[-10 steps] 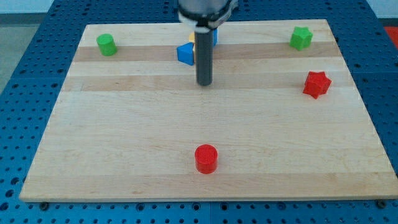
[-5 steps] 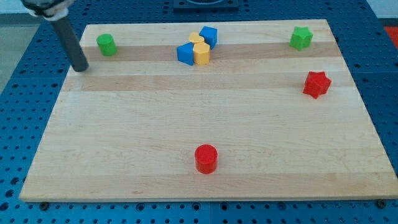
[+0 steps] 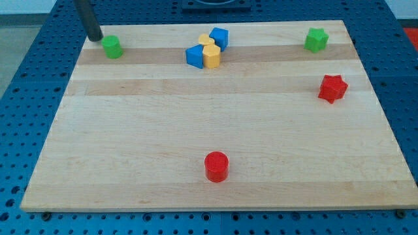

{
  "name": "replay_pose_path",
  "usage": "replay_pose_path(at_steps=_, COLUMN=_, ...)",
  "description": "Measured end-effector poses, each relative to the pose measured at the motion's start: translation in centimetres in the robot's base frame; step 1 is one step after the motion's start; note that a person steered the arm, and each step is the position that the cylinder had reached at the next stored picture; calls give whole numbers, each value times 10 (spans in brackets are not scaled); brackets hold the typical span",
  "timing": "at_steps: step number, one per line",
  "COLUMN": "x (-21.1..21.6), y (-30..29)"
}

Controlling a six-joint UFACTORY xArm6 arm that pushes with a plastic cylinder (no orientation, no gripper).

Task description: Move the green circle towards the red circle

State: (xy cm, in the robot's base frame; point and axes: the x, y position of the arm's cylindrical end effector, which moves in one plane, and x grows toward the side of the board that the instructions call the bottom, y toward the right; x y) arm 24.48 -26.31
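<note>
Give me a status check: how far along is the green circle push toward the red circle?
Done: only the approach. My tip sits just up-left of the green circle, on the side away from the red circle; contact can't be confirmed. In hand: lining up behind the green block. Left: the whole push, since it's at the board's top-left corner and the red one is near the bottom edge, mid-board.

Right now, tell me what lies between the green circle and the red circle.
Nothing: in the camera view, only bare board runs from the green circle to the red circle.
</note>
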Motion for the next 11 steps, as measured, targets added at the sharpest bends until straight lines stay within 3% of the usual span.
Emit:
replay_pose_path(at_steps=4, x=122, y=134)
replay_pose_path(at_steps=5, x=126, y=135)
replay_pose_path(at_steps=6, x=123, y=95)
replay_pose_path(at_steps=7, x=89, y=74)
replay_pose_path(at_steps=8, x=51, y=123)
replay_pose_path(at_steps=11, x=105, y=142)
